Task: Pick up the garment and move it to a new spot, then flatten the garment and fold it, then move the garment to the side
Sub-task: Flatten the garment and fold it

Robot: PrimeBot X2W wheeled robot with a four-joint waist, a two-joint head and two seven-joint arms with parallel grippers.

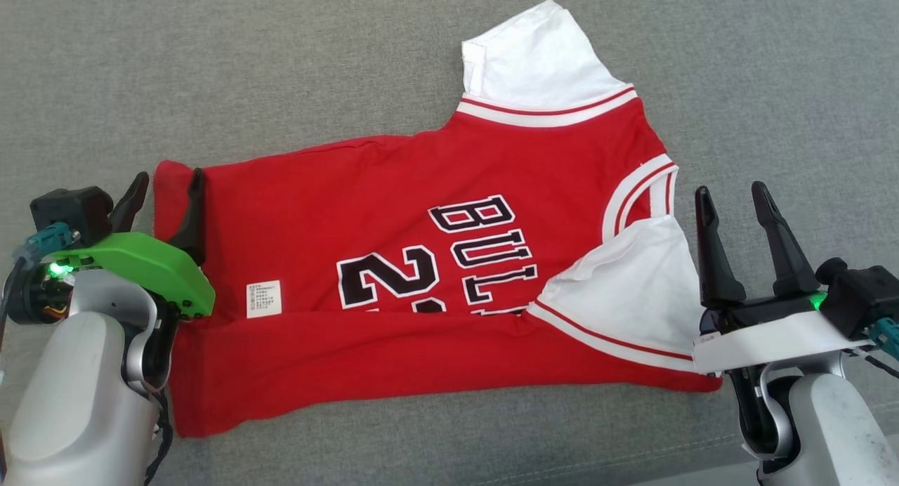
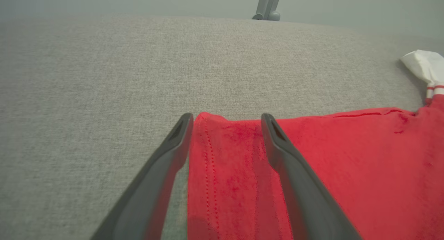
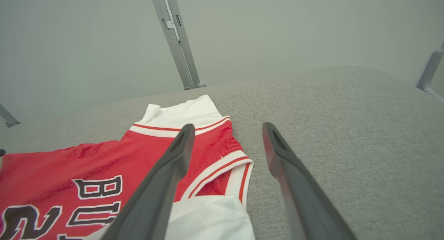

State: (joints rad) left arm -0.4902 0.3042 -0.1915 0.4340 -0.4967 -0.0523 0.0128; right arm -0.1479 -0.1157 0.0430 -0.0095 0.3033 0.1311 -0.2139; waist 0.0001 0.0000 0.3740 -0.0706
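1. Left tool stands wide, gripping nothing. It straddles the far hem corner of the garment. One finger is over bare grey fabric surface, the other over red cloth. Whether the tips touch down cannot be told.
2. Right tool is also spread wide and empty. In the head view it sits just beside the garment's neck end, over the grey fabric surface.
3. Between the two tools the garment lies flat and sideways, hem toward the robot's left and neck opening toward its right.
4. Its near long edge is folded up over the lower part of the black lettering.
5. One white sleeve points away from the robot. A second white sleeve lies near the right tool.
6. A white label shows near the fold.
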